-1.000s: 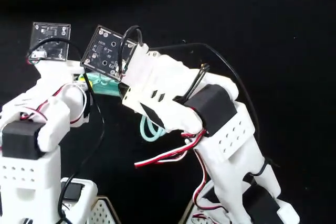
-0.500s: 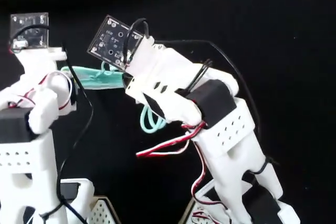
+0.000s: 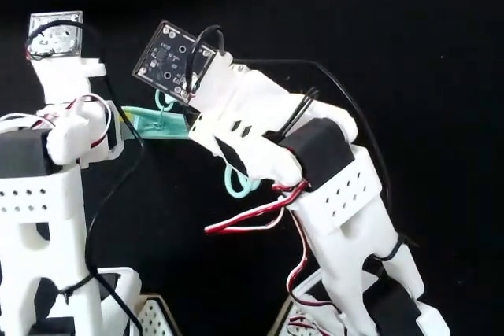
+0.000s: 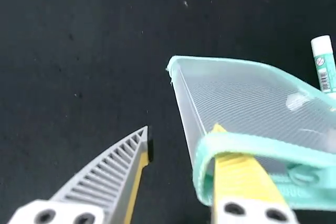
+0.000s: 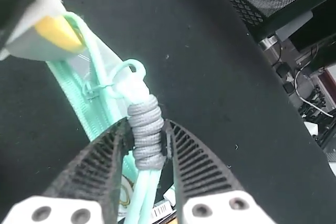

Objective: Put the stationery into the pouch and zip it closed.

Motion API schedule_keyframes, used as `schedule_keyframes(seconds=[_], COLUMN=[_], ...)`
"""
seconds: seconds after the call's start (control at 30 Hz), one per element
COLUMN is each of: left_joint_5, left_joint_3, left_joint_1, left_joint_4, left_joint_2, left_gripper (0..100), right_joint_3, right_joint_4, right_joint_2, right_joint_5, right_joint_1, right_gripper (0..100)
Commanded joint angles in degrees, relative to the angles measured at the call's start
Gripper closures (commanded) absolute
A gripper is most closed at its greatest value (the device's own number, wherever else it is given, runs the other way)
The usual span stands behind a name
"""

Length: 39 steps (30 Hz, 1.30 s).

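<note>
Upper left in the high view, the right tool (image 5: 146, 125) grips the grey zip cord (image 5: 147, 142) of the pouch (image 4: 252, 103); the left tool (image 4: 181, 128) gapes, one finger under the rim.

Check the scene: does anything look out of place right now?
Yes: a glue stick appears to lie loose outside the pouch, while the right pincer is clamped on the zip cord.

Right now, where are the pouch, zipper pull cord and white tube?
pouch (image 4: 247, 103), left wrist view, clear ribbed side
zipper pull cord (image 5: 147, 129), right wrist view, grey wrapped part
white tube (image 4: 324, 69), left wrist view, printed label
</note>
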State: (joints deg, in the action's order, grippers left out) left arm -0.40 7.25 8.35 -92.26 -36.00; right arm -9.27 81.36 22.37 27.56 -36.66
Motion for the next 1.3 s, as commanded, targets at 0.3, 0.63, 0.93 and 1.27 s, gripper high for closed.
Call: schedule_keyframes(seconds=[0.3, 0.63, 0.93, 1.27], left_joint_5=[2.37, 2.73, 2.73, 2.73], left_joint_3=[0.40, 4.70, 7.16, 7.34], left_joint_1=[0.84, 0.40, 0.40, 0.40], left_joint_4=[2.29, 4.84, 5.36, 5.36], left_joint_2=[-0.35, -0.70, -0.70, -0.70], left_gripper=[97, 97, 97, 97], right_joint_3=[-1.01, 12.00, 17.54, 16.40], right_joint_4=[4.13, 1.32, -3.52, 1.85], right_joint_2=[8.66, 22.73, 22.99, 23.08], right_joint_5=[-1.23, -2.29, -2.37, -4.31], right_joint_1=[5.80, 8.97, 4.40, 1.93], right_gripper=[98.6, 98.6, 94.2, 86.8])
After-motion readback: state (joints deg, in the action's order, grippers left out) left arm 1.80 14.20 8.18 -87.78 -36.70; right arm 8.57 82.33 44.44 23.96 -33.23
